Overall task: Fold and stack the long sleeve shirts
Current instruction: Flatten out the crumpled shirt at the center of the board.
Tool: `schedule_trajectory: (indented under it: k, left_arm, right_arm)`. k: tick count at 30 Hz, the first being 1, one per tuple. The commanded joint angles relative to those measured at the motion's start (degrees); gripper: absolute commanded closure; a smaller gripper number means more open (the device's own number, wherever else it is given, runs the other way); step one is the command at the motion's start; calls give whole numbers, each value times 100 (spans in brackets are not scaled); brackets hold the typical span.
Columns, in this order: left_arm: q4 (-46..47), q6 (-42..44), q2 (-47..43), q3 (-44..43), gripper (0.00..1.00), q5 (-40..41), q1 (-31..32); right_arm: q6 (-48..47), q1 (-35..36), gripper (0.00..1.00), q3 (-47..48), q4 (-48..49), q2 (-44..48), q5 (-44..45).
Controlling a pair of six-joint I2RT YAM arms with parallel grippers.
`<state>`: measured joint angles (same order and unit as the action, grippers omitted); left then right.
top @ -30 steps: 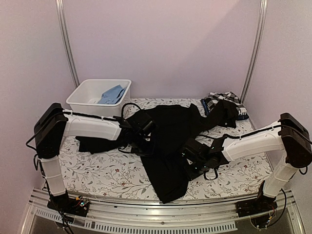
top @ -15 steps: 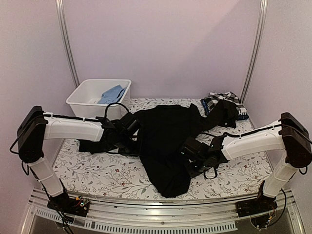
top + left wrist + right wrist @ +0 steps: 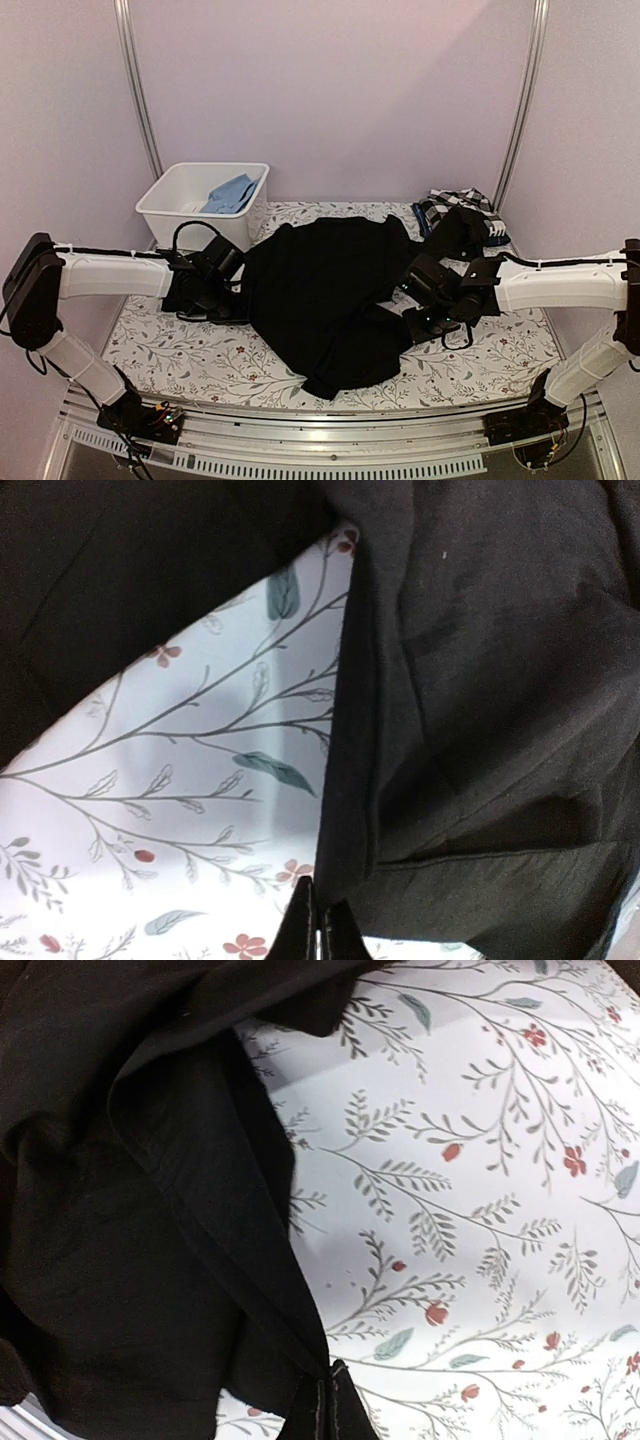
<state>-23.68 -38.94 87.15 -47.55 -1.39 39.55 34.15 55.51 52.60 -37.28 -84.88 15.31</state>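
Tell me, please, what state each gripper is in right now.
Left gripper: shut on the plain black cloth shirt.
Right gripper: shut on the same shirt's edge.

A white cloth printed with grey-green sprigs and small red flowers [image 3: 180, 780] lies directly under the left gripper [image 3: 316, 920] and the right gripper [image 3: 325, 1395]; a white rectangular plastic bin [image 3: 160, 205] stands beyond the left gripper, toward the pale lilac wall [image 3: 330, 90]; a crumpled blue cloth [image 3: 230, 192] lies inside it; a ribbed aluminium rail [image 3: 320, 435] runs on the near side of both grippers.

Plain black shirt [image 3: 320, 285], floral white tablecloth [image 3: 200, 352], white bin [image 3: 185, 222]
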Motion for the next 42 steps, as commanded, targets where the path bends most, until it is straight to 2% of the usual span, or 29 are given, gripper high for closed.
schedule_trajectory:
  k: [1, 11, 15, 18, 20, 23, 25, 27, 30, 34, 40, 42]
  left_arm:
    - [2, 166, -331, 249, 100, -106, -264]
    - [-444, 433, -789, 433, 100, -238, -797]
    - [-472, 545, -877, 526, 100, -611, -1014]
    - [-488, 666, -876, 541, 99, -970, -1127]
    - [-573, 754, -860, 492, 94, -1146, -1194]
    - [-739, 858, -925, 350, 86, -1144, -1249]
    - [-877, 867, -995, 210, 75, -1108, -1265]
    - [-911, 812, -1135, 96, 70, -1237, -1239]
    - [-884, 591, -1460, 34, 55, -1300, -1002]
    - [-999, 232, -1689, -43, 48, -1067, -221]
    - [-827, -292, -1868, -151, 47, -811, 745]
    - [-654, -318, -1793, -272, 51, -840, 889]
  right_arm:
    - [259, -186, 100, -245, -698, 545, -36]
    - [731, -767, 100, -170, -2602, 1737, -315]
    - [1117, -813, 98, -106, -3152, 2201, -512]
    - [1190, -813, 96, -425, -2844, 2478, -1391]
    - [1189, -811, 88, -637, -2670, 2616, -1789]
    - [1245, -813, 70, -530, -2614, 2821, -1716]
    - [1275, -813, 63, -268, -2538, 2881, -1570]
    - [1214, -812, 58, -69, -2211, 2833, -1567]
    - [1040, -805, 57, -20, -1311, 2521, -1859]
    - [859, -804, 57, -56, -182, 1953, -2184]
    - [525, -805, 56, 570, 944, 857, -2108]
    - [386, -811, 56, 878, 1199, 405, -2007]
